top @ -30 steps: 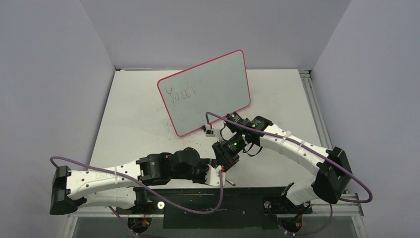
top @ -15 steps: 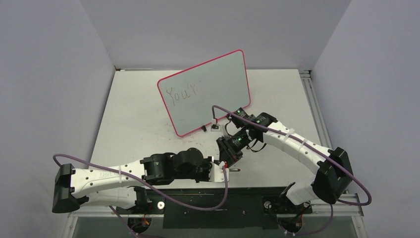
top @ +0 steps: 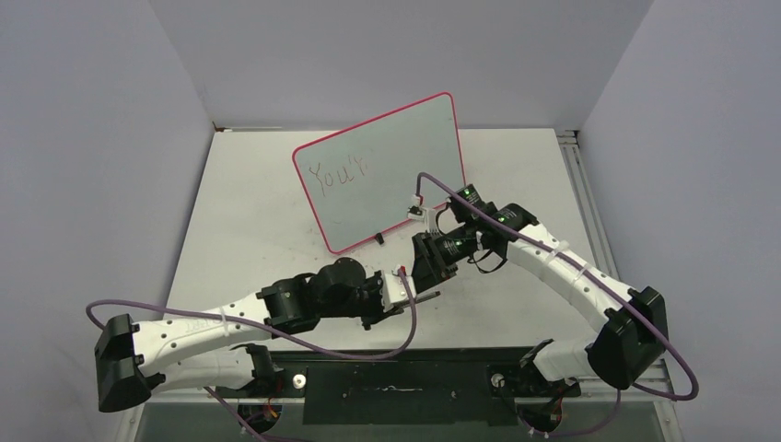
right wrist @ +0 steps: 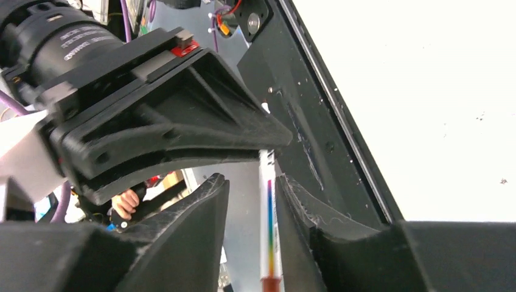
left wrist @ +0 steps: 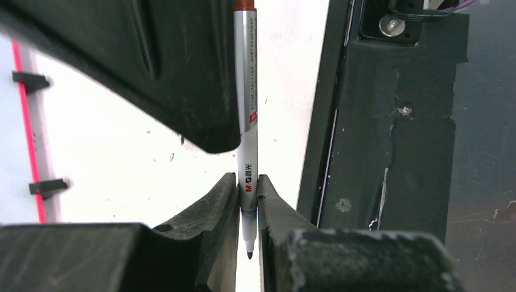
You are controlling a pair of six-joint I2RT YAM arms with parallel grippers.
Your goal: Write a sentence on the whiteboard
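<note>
The slim silver marker pen with a reddish-brown end (left wrist: 246, 91) runs off the top edge in the left wrist view and the bottom edge in the right wrist view. The thin reddish-brown handwritten sentence (top: 339, 172) is too small to read fully.

Silver marker (left wrist: 246, 91), brown tip bare; white table (top: 249, 221), dark specks; black strip (top: 460, 378) along near edge.

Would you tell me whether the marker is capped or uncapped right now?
Uncapped: the marker shows a bare reddish nib past the left gripper, whose jaws pinch its barrel.
</note>
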